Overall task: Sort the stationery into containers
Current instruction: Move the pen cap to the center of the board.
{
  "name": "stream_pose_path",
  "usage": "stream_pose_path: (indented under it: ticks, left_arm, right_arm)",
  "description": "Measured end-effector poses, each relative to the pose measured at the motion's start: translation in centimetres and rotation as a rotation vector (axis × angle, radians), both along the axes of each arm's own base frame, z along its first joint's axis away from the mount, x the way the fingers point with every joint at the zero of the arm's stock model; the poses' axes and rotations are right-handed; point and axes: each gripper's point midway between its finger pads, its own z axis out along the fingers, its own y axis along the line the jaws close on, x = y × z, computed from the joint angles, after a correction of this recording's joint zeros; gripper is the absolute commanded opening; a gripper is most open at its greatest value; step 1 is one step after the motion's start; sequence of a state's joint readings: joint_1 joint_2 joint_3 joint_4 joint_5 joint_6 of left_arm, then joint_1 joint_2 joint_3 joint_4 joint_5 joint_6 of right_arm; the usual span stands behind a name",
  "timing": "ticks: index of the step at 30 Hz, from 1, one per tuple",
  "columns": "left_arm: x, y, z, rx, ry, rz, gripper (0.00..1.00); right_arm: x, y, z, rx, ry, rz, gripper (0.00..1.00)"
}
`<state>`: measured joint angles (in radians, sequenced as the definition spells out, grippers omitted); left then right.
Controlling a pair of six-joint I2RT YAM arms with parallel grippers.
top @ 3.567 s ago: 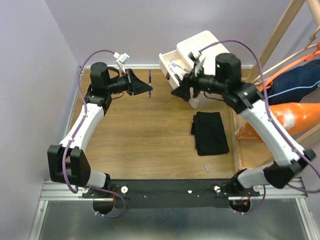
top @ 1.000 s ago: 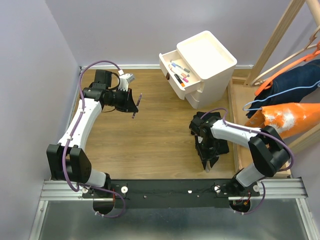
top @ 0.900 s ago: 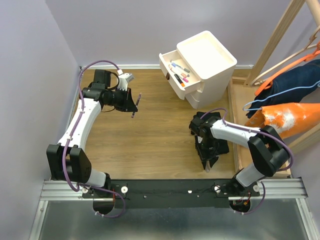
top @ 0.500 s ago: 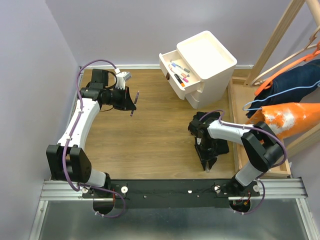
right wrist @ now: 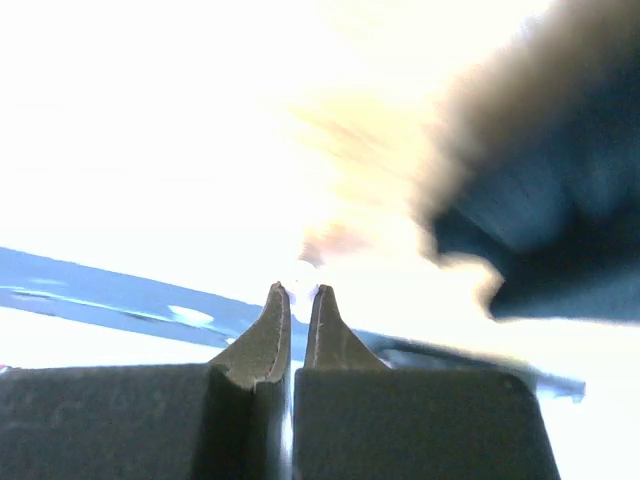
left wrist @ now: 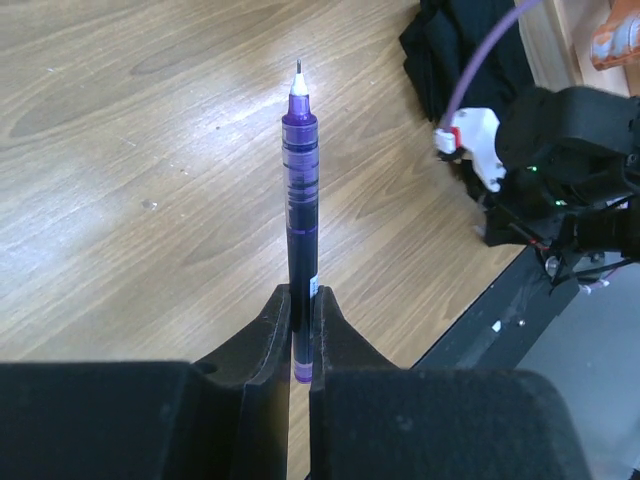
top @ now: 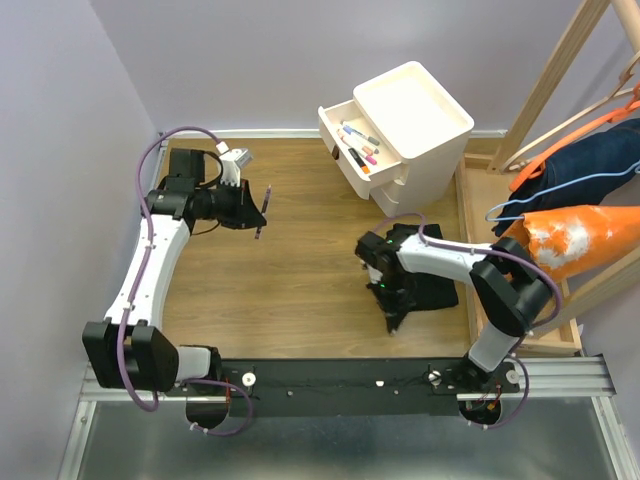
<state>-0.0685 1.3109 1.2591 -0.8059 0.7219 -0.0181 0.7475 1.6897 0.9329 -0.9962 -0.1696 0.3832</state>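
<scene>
My left gripper (top: 257, 214) is shut on a purple pen (top: 261, 211) and holds it above the wooden table's left part. In the left wrist view the pen (left wrist: 300, 190) sticks straight out from between the fingers (left wrist: 262, 330), tip away from me. My right gripper (top: 392, 322) is low at the front edge of the black cloth (top: 432, 268). In the overexposed right wrist view its tips (right wrist: 300, 291) pinch a small white piece (right wrist: 302, 273). The white cabinet (top: 425, 120) stands at the back, its top drawer (top: 340, 165) open with several pens (top: 357, 145) inside.
A wooden rack (top: 560, 80) with orange and blue clothing (top: 575, 240) fills the right side. Lilac walls close off the left and the back. The black base rail (top: 330, 385) runs along the near edge.
The right gripper has shut and moved left along the cloth's front edge. The left arm has drawn the pen back towards the left wall.
</scene>
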Motion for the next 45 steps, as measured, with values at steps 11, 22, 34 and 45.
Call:
stream_pose_path:
  ticks: [11,22,34,45]
  left_arm:
    - [-3.0,2.1,1.2,0.057,-0.040,0.007,0.00]
    - [-3.2,3.7,0.8,0.095,-0.014,0.061,0.00]
    - [-2.8,3.3,0.4,0.063,0.019,0.041,0.06]
    - [-2.9,1.3,0.8,-0.022,-0.032,-0.173,0.08]
  right_arm:
    - [9.1,18.9,5.3,0.417,-0.420,0.623,0.00]
    - [10.5,15.2,0.4,0.149,-0.629,1.176,0.06]
    - [12.9,12.6,1.0,0.020,-0.751,1.433,0.49]
    - [14.0,11.1,9.7,0.568,-0.792,1.061,0.50]
